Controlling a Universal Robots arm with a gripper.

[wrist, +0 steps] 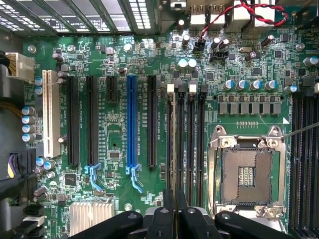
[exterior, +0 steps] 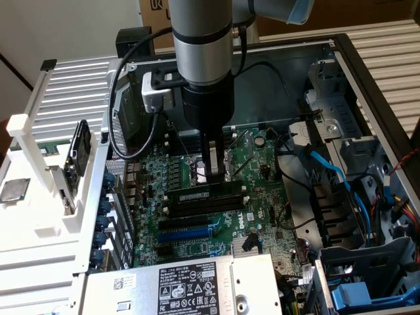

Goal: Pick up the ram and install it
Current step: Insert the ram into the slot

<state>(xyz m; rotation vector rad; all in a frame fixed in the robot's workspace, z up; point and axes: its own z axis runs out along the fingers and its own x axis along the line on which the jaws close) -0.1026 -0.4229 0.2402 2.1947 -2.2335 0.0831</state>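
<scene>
Currently I see the gripper (exterior: 213, 176) (wrist: 174, 211) pinched narrow on the top edge of the ram (exterior: 197, 195) (wrist: 173, 149). The ram stands on edge in the bank of black memory slots (wrist: 190, 149) beside the CPU socket (wrist: 245, 177), along the side of the bank farthest from that socket.

Exterior view: elevated, angled down into the open computer case (exterior: 289, 56), moderately near. Wrist view: close, square-on to the motherboard (wrist: 114, 144), past the gripper (wrist: 174, 201). Shared: blue expansion slot (wrist: 131, 119) and memory slots (wrist: 189, 144)
</scene>
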